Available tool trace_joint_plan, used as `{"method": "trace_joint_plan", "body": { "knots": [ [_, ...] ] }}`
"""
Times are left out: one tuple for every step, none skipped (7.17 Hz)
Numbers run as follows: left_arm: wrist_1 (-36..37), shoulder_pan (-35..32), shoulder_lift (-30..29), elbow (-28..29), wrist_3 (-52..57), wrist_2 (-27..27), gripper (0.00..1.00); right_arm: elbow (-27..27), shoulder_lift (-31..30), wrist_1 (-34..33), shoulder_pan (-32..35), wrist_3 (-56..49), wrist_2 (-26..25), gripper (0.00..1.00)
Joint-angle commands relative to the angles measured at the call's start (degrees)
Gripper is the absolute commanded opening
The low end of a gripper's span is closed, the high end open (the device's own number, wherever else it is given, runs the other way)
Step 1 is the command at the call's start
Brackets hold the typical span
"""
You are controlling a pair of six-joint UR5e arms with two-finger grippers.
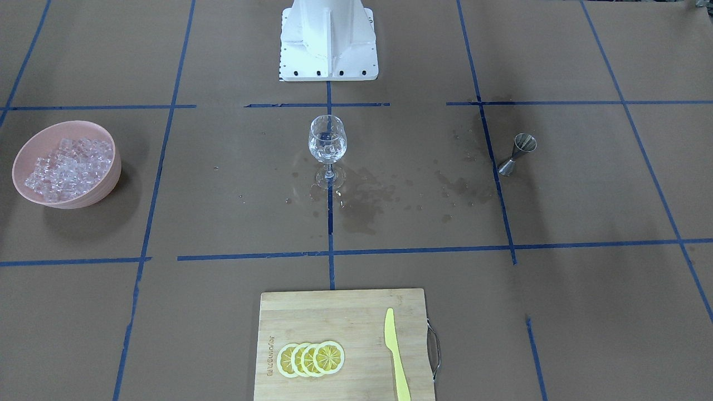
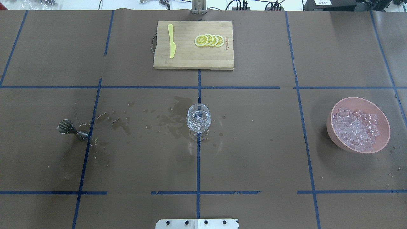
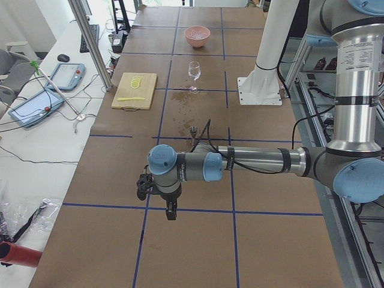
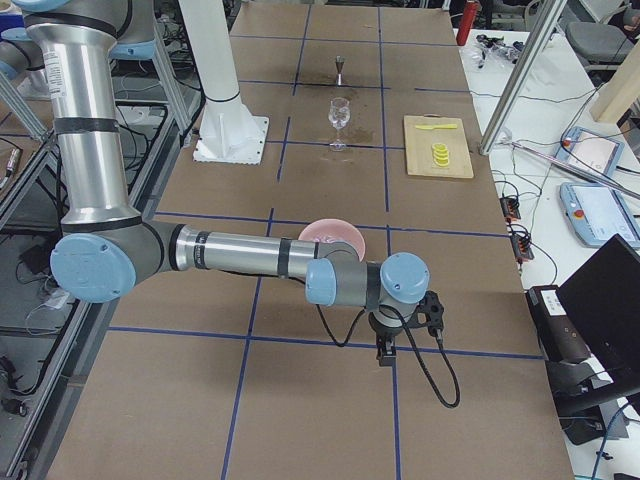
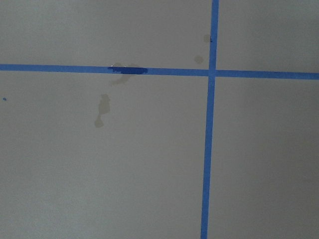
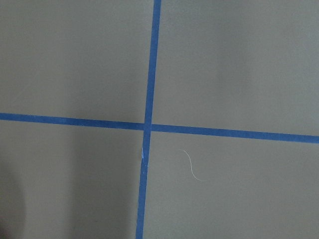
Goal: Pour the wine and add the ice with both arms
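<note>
Brown paper with blue tape lines covers the table (image 2: 254, 152). A wine glass (image 2: 198, 121) stands at the overhead frame's centre. At right, the ice (image 2: 356, 130) fills a pink bowl (image 2: 359, 103). The left tool (image 3: 171, 211) and right tool (image 4: 386, 350) hang low in the side views; I cannot tell whether either is apart or together.

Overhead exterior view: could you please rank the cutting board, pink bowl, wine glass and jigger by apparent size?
Largest to smallest:
cutting board
pink bowl
wine glass
jigger
The last two look close in extent.
</note>
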Motion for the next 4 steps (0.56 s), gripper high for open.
{"method": "trace_joint_plan", "body": {
  "knots": [
    [-0.67, -0.01, 0.08, -0.1, -0.06, -0.31, 1.0, -0.38, -0.41, 0.03, 0.86, 0.53, 0.51, 1.0],
    [-0.67, 0.08, -0.27, -0.1, -0.33, -0.23, 1.0, -0.3, -0.15, 0.03, 0.95, 1.49, 0.51, 1.0],
    [-0.67, 0.08, -0.53, -0.1, -0.33, -0.31, 1.0, 0.49, 0.55, 0.12, 0.87, 5.59, 0.51, 1.0],
    [-0.67, 0.08, -0.8, -0.19, -0.42, -0.23, 1.0, 3.19, 0.21, 0.21, 0.87, 8.42, 0.51, 1.0]
  ]
}}
